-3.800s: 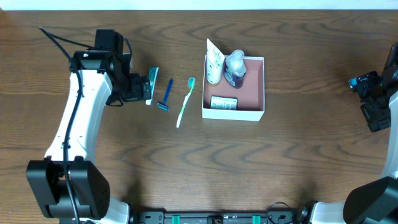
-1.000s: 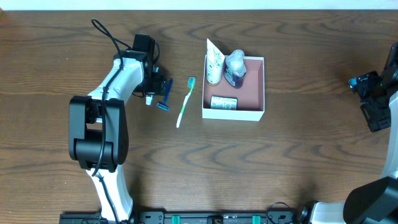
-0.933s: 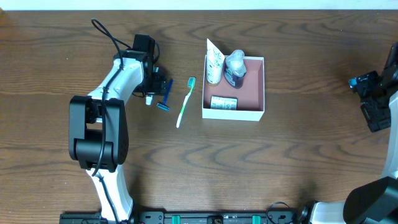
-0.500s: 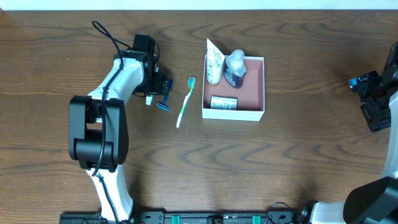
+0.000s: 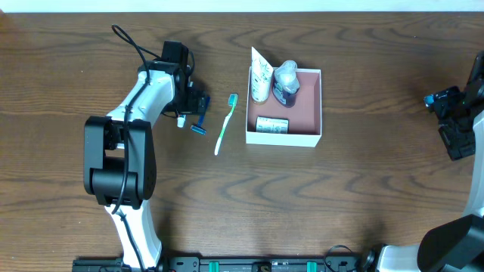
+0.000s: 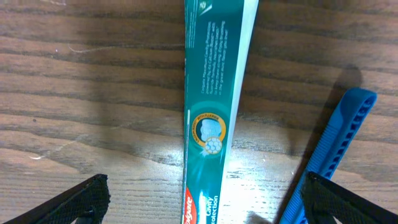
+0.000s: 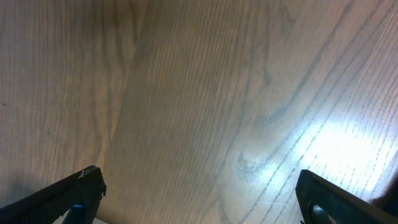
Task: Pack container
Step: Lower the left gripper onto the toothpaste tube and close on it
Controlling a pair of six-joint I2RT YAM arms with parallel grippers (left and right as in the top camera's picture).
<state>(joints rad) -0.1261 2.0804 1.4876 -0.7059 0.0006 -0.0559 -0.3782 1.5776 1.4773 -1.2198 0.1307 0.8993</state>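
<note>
The container (image 5: 307,102), a square white box with a pink-brown inside, sits at the table's centre back. It holds a white tube (image 5: 261,75), a dark bottle (image 5: 286,83) and a green-and-white soap box (image 5: 271,125). My left gripper (image 5: 192,104) is open and low over a teal toothpaste (image 6: 214,112), which lies between its jaws (image 6: 211,208) in the left wrist view. A blue razor (image 6: 336,149) lies just beside the right jaw and also shows in the overhead view (image 5: 202,119). My right gripper (image 5: 454,125) is open and empty over bare wood (image 7: 199,112).
A green-and-white toothbrush (image 5: 224,125) lies on the table between the razor and the container's left wall. The right arm is at the far right edge of the table.
Since the earliest frame the left arm has swung round and its gripper has moved right, over the toothpaste. In the last second nothing has visibly moved. The right arm is still.
</note>
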